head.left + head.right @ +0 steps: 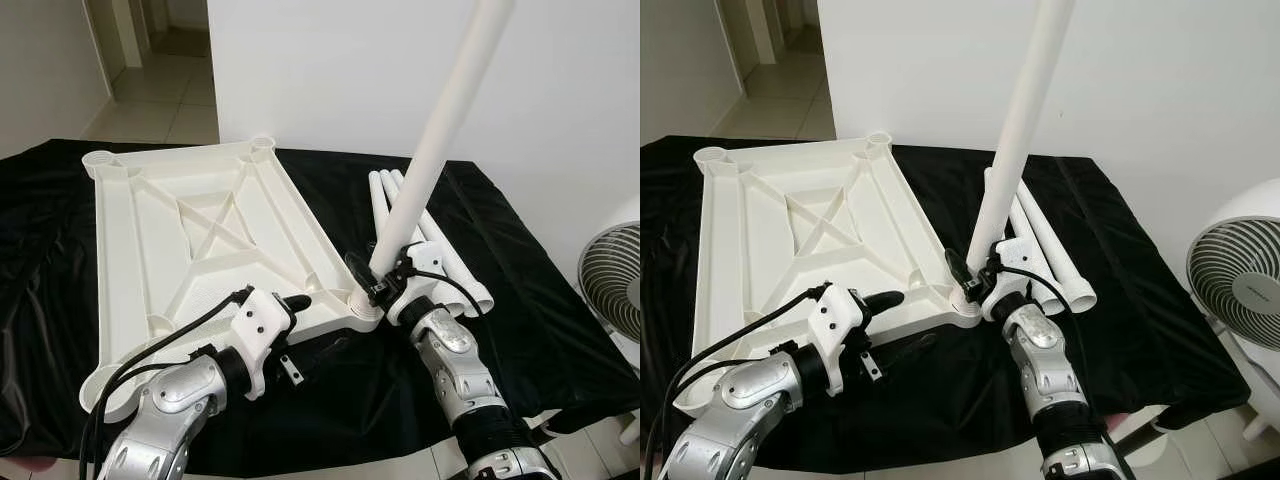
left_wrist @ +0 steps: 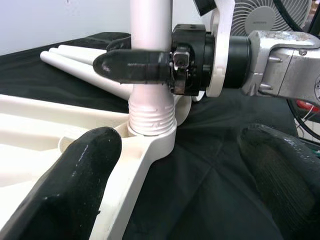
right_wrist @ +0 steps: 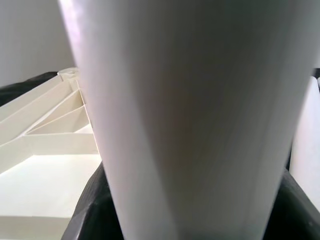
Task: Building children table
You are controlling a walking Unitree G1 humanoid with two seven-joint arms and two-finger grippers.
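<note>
Upside down on the black cloth [image 1: 520, 300], the white tabletop [image 1: 200, 240] is taking a white leg [image 1: 440, 130] into its near corner socket [image 2: 150, 135], the threaded end partly seated. The right gripper [image 1: 385, 285] is pinching that leg just above the socket. The left gripper [image 1: 300, 335] is hovering spread beside the tabletop's near edge. Spare legs [image 1: 440, 250] are lying just beyond.
</note>
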